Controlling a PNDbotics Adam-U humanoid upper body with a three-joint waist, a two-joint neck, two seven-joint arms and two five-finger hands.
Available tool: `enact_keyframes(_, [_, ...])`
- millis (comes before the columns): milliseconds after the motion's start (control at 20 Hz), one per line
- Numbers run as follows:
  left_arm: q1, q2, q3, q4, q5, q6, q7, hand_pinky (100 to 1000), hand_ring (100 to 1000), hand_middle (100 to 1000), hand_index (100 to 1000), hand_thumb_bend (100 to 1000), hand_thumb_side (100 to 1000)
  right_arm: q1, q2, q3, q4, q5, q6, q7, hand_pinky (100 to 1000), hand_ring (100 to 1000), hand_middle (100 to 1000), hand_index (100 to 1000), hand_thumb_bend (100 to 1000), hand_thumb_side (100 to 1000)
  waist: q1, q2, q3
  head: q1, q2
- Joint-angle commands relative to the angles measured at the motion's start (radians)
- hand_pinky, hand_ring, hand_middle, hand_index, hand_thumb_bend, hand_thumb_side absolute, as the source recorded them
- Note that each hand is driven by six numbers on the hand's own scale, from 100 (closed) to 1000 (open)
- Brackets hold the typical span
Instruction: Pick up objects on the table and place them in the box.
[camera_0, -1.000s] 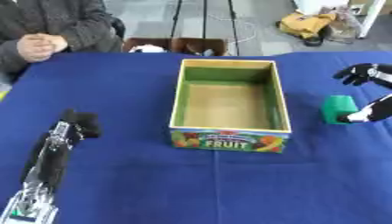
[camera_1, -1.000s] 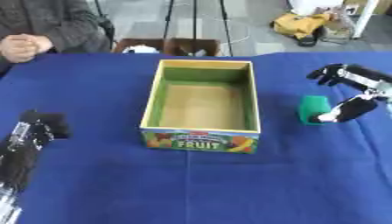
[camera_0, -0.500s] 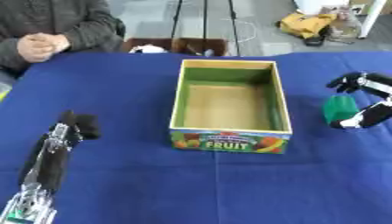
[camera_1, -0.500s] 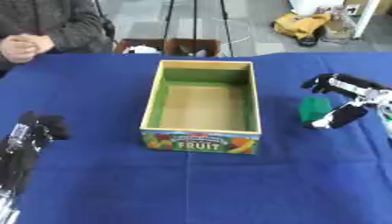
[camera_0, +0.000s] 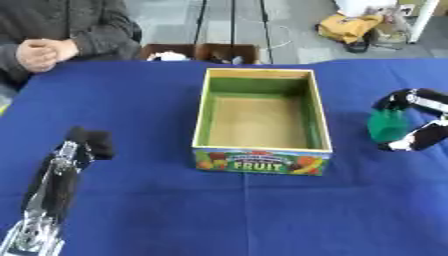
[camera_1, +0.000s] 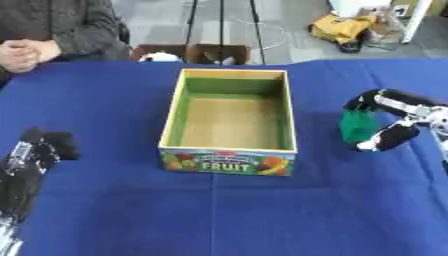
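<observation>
A box (camera_0: 261, 150) is sitting in the middle of the blue desk (camera_0: 175, 210). It has green walls and the word FRUIT on its front. Nothing is lying inside it yet.

At about 3 o'clock from the box, a little green block (camera_1: 356, 126) is standing on the desk. The right hand (camera_1: 395, 120) is there with it. Its fingers (camera_1: 383, 100) are curling over the top of the block, and the thumb is sitting just under it at 5 o'clock. The block is between them, so the hand is closing round it. I am not sure the pinch is done, but it looks like it is holding the block. The block is squat, about as wide as it is tall.

The left hand (camera_0: 87, 141) is far away at 9 o'clock from the box, held still above the desk. It looks dark and bunched up, and I cannot tell how its fingers are set.

The right hand is much nearer the block, so this is its job. The box is lying at 9 o'clock from the block, quite near. I think the hand needs to lift the block higher than the box wall and then carry it sideways over the open top.
</observation>
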Motion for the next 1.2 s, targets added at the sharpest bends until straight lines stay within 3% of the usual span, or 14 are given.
enact_keyframes(50, [-0.008, 0.013, 0.001, -0.016, -0.001, -0.002, -0.002, 688, 600, 562, 720, 394, 1000, -0.009, -0.020, -0.002, -0.003, 0.016, -0.001, 0.010, 845, 820, 764, 831, 445, 223, -0.001, -0.017, -0.001, -0.004, -0.007])
enact_keyframes(200, [-0.008, 0.014, 0.001, -0.015, 0.000, -0.002, -0.002, 687, 600, 562, 720, 394, 1000, -0.005, -0.021, -0.001, -0.001, 0.030, 0.004, 0.012, 833, 800, 691, 774, 239, 220, -0.001, -0.019, -0.001, -0.005, -0.007])
enact_keyframes(250, [-0.008, 0.014, 0.001, -0.015, 0.000, -0.002, -0.002, 688, 600, 562, 720, 394, 1000, -0.004, -0.021, -0.001, -0.002, 0.034, 0.007, 0.011, 831, 797, 681, 766, 209, 222, -0.001, -0.019, -0.001, -0.005, -0.007])
enact_keyframes(300, [-0.007, 0.014, 0.002, -0.015, 0.000, -0.002, -0.002, 688, 600, 562, 720, 394, 1000, -0.003, -0.022, -0.002, -0.003, 0.037, 0.010, 0.007, 824, 787, 649, 745, 100, 265, -0.001, -0.019, -0.002, -0.005, -0.007])
enact_keyframes(650, [-0.006, 0.014, 0.002, -0.015, 0.000, -0.002, -0.002, 687, 600, 562, 720, 394, 1000, -0.008, -0.024, -0.011, -0.020, 0.029, 0.011, -0.039, 805, 754, 613, 721, 100, 327, -0.001, -0.021, -0.005, -0.007, -0.005])
enact_keyframes(1000, [-0.005, 0.015, 0.003, -0.015, 0.001, -0.001, -0.001, 687, 600, 562, 720, 395, 1000, -0.020, -0.031, -0.008, -0.099, -0.010, 0.007, -0.091, 804, 747, 612, 721, 100, 321, -0.004, -0.026, -0.007, -0.007, -0.003])
enact_keyframes(1050, [-0.004, 0.016, 0.003, -0.015, 0.001, -0.001, -0.001, 687, 600, 562, 720, 396, 1000, -0.024, -0.031, -0.006, -0.107, -0.012, 0.007, -0.091, 805, 749, 615, 723, 115, 314, -0.005, -0.027, -0.006, -0.008, -0.003])
enact_keyframes(1150, [-0.005, 0.015, 0.002, -0.015, 0.001, -0.001, -0.001, 687, 600, 562, 720, 396, 1000, -0.027, -0.033, -0.001, -0.120, -0.008, 0.007, -0.084, 814, 763, 657, 746, 244, 307, -0.006, -0.028, -0.006, -0.008, -0.003])
enact_keyframes(1200, [-0.005, 0.015, 0.002, -0.015, 0.001, -0.001, -0.001, 687, 600, 562, 720, 396, 1000, -0.027, -0.034, 0.001, -0.124, -0.002, 0.007, -0.078, 828, 780, 720, 794, 335, 298, -0.007, -0.028, -0.005, -0.008, -0.004])
